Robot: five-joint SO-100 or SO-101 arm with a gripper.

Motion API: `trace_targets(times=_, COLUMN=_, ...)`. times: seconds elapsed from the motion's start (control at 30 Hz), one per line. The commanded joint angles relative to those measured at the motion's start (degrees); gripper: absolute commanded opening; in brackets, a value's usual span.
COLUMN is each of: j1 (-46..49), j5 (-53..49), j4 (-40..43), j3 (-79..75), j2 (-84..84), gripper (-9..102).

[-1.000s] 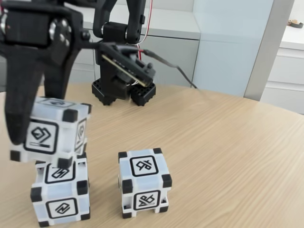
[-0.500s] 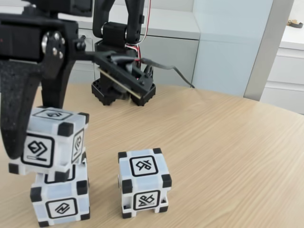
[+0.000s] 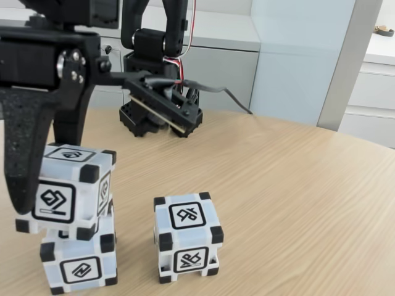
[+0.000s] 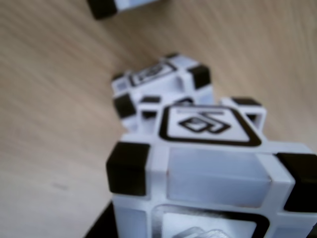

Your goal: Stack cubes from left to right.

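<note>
Although the wrist view was blurred, it showed the held cube (image 4: 208, 163) close up, with a lower cube (image 4: 158, 82) beneath it and a corner of another cube (image 4: 111, 5) at the top edge. In the fixed view, nearest the camera at the left, the bottom cube (image 3: 79, 262) stood on the table (image 3: 296, 203), and the held cube (image 3: 69, 191) sat on or just above it, shifted a little to the left and slightly turned; whether they touched could not be told. The hand (image 3: 49, 166) was clenched on that upper cube, one broad black finger (image 3: 24, 142) down its left face and the other behind it. Just beside the pair, to the right, the third cube (image 3: 187, 237) stood alone. Farther back was the arm's black base (image 3: 160, 120), and behind it pale cabinets (image 3: 216, 55).

The cubes looked like light, rigid plastic with smooth faces, likely a bit slippery. The flat opposite side faces, between the black corner blocks, seemed the best place to take hold, and a stack would probably topple if set down off centre.
</note>
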Motion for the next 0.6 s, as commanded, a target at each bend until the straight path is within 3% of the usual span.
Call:
trace_targets(times=0.0, j1=-0.4, j5=-1.2, j4=0.1, j3=-2.1, j2=1.1, gripper=17)
trace_targets(times=0.17, j1=-0.3, j5=-2.9, j4=0.1, j3=-2.1, j2=1.1, gripper=23)
trace_targets(times=0.57, j1=0.2, j5=-4.2, j4=0.2, j3=-2.1, j2=1.2, gripper=26)
